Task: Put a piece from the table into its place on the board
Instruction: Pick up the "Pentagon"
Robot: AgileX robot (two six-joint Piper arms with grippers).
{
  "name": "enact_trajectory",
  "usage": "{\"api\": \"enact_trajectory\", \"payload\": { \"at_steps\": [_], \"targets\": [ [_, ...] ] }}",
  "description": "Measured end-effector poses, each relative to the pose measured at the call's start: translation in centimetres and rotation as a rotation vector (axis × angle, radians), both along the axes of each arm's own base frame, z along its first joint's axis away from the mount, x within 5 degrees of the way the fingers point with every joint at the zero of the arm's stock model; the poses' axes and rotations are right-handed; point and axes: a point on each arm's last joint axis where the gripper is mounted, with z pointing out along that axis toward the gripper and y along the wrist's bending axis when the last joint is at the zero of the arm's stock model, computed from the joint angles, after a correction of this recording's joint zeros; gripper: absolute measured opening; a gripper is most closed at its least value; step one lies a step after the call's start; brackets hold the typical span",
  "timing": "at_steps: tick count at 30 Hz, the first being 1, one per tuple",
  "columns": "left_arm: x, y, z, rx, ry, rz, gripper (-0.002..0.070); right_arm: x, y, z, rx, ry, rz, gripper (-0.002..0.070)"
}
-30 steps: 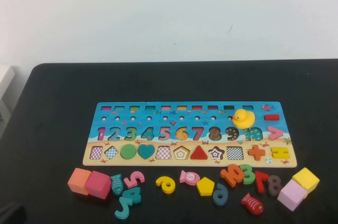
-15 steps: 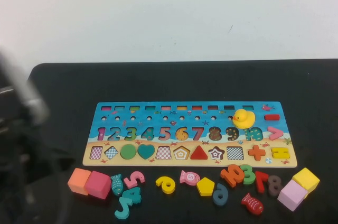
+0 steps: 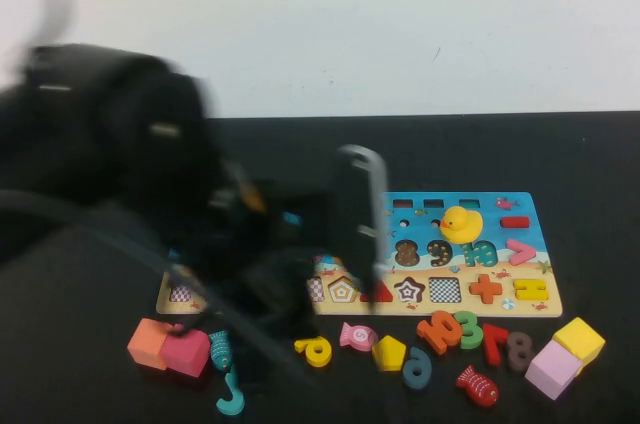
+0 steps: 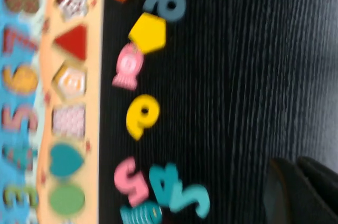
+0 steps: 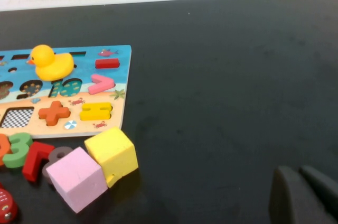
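Swinging in since a second ago, my left arm now blurs across the puzzle board (image 3: 480,279). On the black surface (image 3: 600,174), the yellow pentagon (image 3: 389,352) lies just below its recess (image 3: 343,289). Left pincer (image 4: 303,192): closed. Right pincer (image 5: 303,195) parked, likewise closed. I should descend squarely over the pentagon, clear of the candy piece (image 3: 358,335).

Matte black counter (image 3: 600,164), broad. Plain white wall (image 3: 400,24) behind its far edge. Even, soft light.

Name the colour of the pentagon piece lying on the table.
Yellow; the pentagon piece shows best in the left wrist view, also in the high view.
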Motion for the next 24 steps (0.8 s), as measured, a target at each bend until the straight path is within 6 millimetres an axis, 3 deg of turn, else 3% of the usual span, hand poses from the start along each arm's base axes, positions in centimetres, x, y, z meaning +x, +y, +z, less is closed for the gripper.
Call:
{"api": "enact_trajectory", "payload": {
  "at_steps": [7,9,14,16,24],
  "targets": [
    [1.2,-5.5,-3.1,0.117,0.018,-0.039,0.0041,0.0,0.0,0.0,0.000,0.000,0.000,0.0019],
    [1.5,-6.7,-4.7,0.155,0.039,-0.051,0.0102,0.0,0.0,0.0,0.000,0.000,0.000,0.0018],
    [2.1,-9.2,-7.9,0.231,0.022,-0.033,0.0341,0.0,0.0,0.0,0.000,0.000,0.000,0.0019],
    [2.6,-9.8,-8.8,0.248,0.003,-0.011,0.0394,0.0,0.0,0.0,0.000,0.000,0.000,0.0019],
    [4.6,-11.8,-12.3,0.261,-0.028,0.008,0.0434,0.0,0.0,0.0,0.000,0.000,0.000,0.0019]
  ]
}}
